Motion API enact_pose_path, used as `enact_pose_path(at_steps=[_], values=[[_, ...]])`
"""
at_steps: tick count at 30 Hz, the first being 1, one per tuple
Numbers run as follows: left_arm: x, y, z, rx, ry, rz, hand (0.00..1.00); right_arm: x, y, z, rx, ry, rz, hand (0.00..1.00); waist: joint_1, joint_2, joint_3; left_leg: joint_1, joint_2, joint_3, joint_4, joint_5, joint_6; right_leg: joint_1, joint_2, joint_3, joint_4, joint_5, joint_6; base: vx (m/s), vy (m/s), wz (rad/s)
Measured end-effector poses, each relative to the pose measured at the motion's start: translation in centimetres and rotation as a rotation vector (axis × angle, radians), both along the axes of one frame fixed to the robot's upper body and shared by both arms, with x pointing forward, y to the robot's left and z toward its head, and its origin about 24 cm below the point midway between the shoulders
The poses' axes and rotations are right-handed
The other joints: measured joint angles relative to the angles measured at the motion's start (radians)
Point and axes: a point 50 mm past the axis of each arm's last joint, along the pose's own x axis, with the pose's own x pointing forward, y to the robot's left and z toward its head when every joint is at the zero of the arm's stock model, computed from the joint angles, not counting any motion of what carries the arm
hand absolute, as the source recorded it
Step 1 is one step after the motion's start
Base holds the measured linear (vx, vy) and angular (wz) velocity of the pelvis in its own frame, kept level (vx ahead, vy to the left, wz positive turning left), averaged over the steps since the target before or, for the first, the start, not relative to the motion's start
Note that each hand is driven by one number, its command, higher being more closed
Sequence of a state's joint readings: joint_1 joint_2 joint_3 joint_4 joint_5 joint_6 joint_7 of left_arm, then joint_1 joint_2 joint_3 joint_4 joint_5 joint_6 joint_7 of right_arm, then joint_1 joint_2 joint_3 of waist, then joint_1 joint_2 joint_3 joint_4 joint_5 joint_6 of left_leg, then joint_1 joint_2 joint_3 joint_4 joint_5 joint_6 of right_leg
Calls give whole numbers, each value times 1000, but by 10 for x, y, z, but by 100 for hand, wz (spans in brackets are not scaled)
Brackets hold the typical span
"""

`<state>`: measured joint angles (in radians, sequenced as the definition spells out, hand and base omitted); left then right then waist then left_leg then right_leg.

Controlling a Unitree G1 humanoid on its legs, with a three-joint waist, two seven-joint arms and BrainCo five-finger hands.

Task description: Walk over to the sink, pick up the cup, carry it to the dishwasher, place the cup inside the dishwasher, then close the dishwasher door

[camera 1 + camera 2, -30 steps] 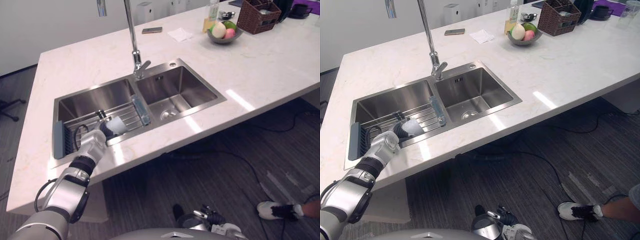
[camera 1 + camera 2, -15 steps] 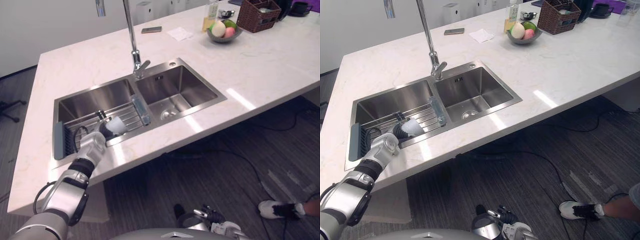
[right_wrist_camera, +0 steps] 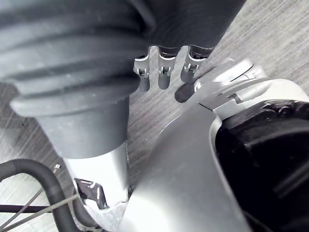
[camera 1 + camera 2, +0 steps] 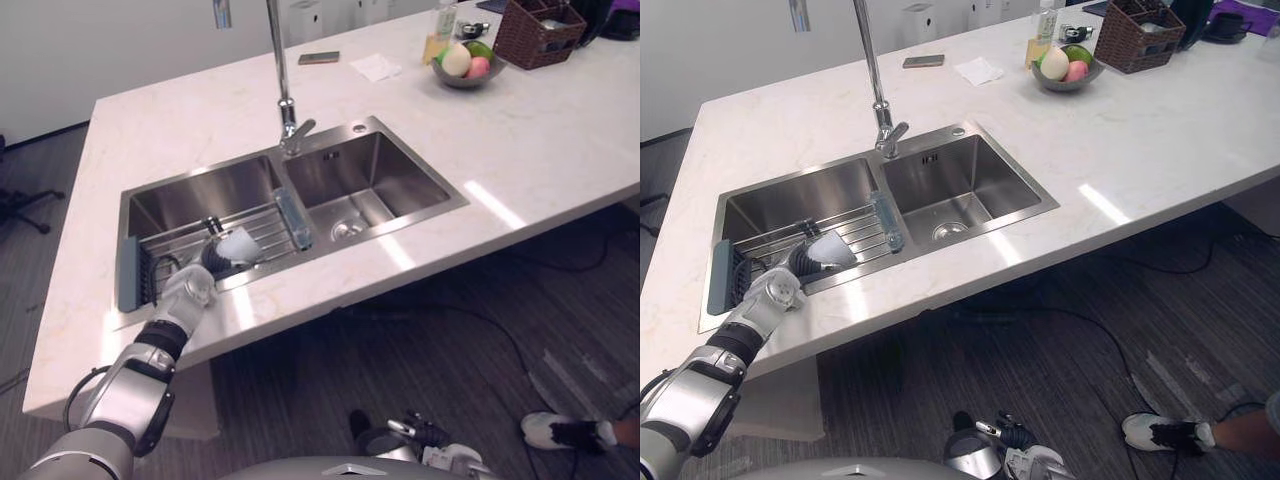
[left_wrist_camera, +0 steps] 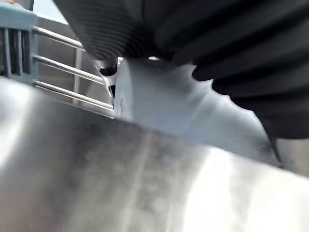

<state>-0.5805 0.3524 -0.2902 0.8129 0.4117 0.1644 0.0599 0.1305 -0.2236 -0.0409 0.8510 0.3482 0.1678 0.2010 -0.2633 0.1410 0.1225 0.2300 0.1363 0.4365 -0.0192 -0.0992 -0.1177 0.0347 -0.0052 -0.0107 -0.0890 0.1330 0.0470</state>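
Observation:
A pale cup (image 4: 238, 245) lies on its side on the wire rack (image 4: 262, 228) that spans the left basin of the steel sink (image 4: 445, 203). My left hand (image 4: 188, 288) reaches over the sink's front rim, and its dark fingers (image 4: 213, 259) curl round the cup's near end. In the left wrist view the cup (image 5: 159, 106) sits directly under the fingers (image 5: 241, 72), just past the steel rim. My right hand (image 3: 164, 77) hangs low beside my body over the carpet with relaxed fingers, holding nothing.
A tall faucet (image 4: 285, 100) stands behind the divider between the basins. The rack has blue end pieces (image 4: 128, 272). On the far counter are a phone (image 4: 324, 58), a napkin (image 4: 375, 67), a fruit bowl (image 4: 462, 65) and a wicker basket (image 4: 545, 25). A person's shoe (image 4: 560, 432) rests on the floor at the right.
The camera has moved, shifting the whole picture to the right. My left hand stays on the cup at the rack.

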Motion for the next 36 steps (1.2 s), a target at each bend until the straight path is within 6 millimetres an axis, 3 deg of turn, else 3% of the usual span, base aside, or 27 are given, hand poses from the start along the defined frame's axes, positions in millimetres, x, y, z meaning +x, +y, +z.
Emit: enact_pose_path(at_steps=[5,11,16,19,24,28,31,36], values=[[2,-3,13,-118,-88,-12,100,-4,-1,-2,-3,7,-8,0,19,-4,-2,1,-1,-3,0,1,2,6,-1,-3,0,0,0,-44,-19,2],[6,-9,29,-418,-183,36,100,-7,1,-3,3,9,-17,0,39,-18,-9,5,-2,-16,-1,5,7,15,-6,-12,0,0,0,-46,-21,6],[7,-3,62,-687,-362,62,100,-20,2,-8,26,24,-64,0,61,-44,-21,8,-2,-16,-4,6,8,17,-6,-13,0,0,0,-34,-15,0],[-7,11,90,-846,-581,57,100,-58,-5,-11,47,-67,-207,0,88,-53,-33,-2,-1,-2,-8,5,8,0,-4,-3,2,0,0,-10,-18,-9],[-37,21,128,-928,-855,31,100,-100,-7,-8,40,-116,-269,0,109,-71,-49,-2,-3,4,-18,5,8,-6,-5,-2,6,0,0,4,-1,-3],[-68,14,145,-958,-1039,-3,100,-108,0,-9,45,-116,-315,0,145,-96,-67,-3,-9,0,-15,3,11,-3,-11,-5,7,0,1,-31,-7,3],[-87,14,140,-946,-1104,31,100,-108,6,-11,46,-107,-335,0,166,-108,-87,-17,-9,-24,0,0,16,1,-19,-27,6,-2,3,-42,-18,19],[-101,15,137,-909,-1161,75,100,-108,4,-10,-54,-80,-284,0,191,-113,-112,-37,-13,-56,1,0,18,2,-31,-59,1,-3,4,-54,-20,21]])
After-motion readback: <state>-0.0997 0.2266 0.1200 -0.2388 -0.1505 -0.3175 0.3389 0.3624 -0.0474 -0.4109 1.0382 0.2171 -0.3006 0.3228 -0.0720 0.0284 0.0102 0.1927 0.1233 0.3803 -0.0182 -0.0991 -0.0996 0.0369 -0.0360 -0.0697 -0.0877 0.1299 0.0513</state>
